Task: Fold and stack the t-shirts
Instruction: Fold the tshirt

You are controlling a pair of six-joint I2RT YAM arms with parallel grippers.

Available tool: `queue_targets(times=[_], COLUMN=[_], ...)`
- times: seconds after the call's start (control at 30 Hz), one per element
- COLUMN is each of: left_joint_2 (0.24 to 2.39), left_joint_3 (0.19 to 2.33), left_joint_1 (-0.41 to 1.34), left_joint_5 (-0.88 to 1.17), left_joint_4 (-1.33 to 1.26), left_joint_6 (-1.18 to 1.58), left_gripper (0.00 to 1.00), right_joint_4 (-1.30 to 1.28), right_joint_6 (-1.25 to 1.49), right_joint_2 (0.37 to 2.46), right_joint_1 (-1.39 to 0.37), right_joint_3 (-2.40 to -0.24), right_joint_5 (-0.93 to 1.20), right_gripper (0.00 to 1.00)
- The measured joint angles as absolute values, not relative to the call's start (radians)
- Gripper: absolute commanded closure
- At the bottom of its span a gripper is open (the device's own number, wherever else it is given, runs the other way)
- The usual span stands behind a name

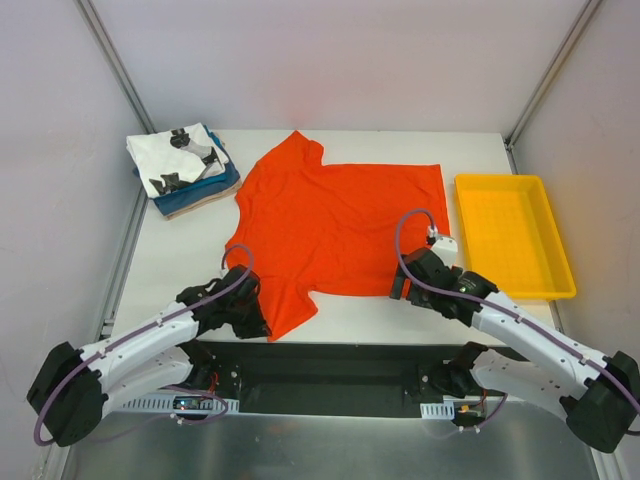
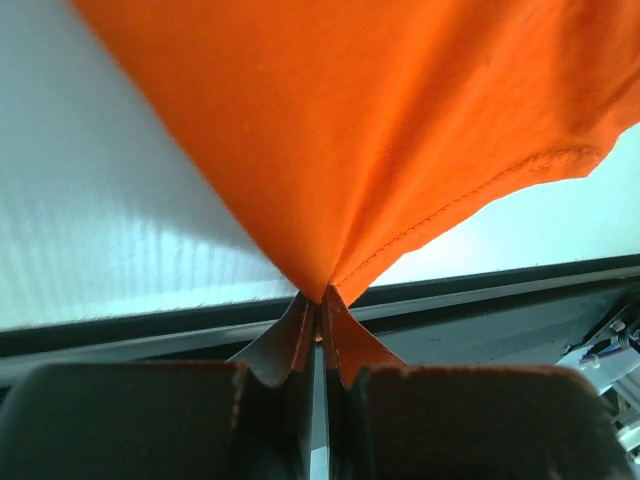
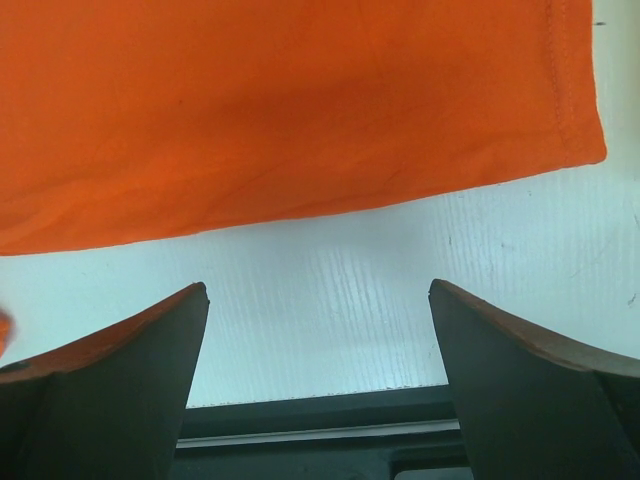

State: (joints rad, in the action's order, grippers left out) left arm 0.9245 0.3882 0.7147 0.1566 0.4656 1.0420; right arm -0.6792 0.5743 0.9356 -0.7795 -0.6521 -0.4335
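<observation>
The orange-red t-shirt [image 1: 330, 230] lies spread flat on the white table, collar to the left, hem to the right. My left gripper [image 1: 262, 328] is shut on the tip of its near sleeve, seen pinched between the fingers in the left wrist view [image 2: 318, 300], where the cloth [image 2: 370, 130] fans up from them. My right gripper [image 1: 402, 290] is open and empty, just off the shirt's near edge by the hem corner; in the right wrist view [image 3: 318, 300] the shirt [image 3: 280, 110] lies ahead of the fingertips. A folded stack, white printed tee [image 1: 178, 158] on top of blue and tan ones, sits back left.
A shallow yellow tray [image 1: 512, 235] stands at the right of the table. The table's near edge [image 1: 340, 335] runs just behind both grippers, with the dark arm mounting bar below it. Grey walls enclose the back and sides.
</observation>
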Motion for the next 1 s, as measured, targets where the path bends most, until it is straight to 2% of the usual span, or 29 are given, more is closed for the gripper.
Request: queue_targets(times=[0.43, 0.63, 0.93, 1.0], left_joint_2=[0.692, 0.625, 0.588, 0.587], left_joint_3=[0.386, 0.386, 0.427, 0.430], left_joint_1=[0.714, 0.714, 0.714, 0.714], left_joint_5=[0.043, 0.038, 0.013, 0.012], left_joint_4=[0.850, 0.908, 0.920, 0.902], left_joint_6=[1.164, 1.203, 1.184, 1.173], left_gripper=[1.00, 1.00, 1.00, 1.00], right_joint_4=[-0.727, -0.760, -0.796, -0.799], right_joint_6=[0.594, 0.626, 0.675, 0.686], right_joint_2=[0.897, 0.869, 0.671, 0.642], right_joint_1=[-0.730, -0.651, -0.434, -0.416], right_joint_3=[-0.638, -0.588, -0.470, -0.453], right_joint_5=[-0.443, -0.438, -0.385, -0.379], right_gripper=[0.03, 0.03, 0.01, 0.09])
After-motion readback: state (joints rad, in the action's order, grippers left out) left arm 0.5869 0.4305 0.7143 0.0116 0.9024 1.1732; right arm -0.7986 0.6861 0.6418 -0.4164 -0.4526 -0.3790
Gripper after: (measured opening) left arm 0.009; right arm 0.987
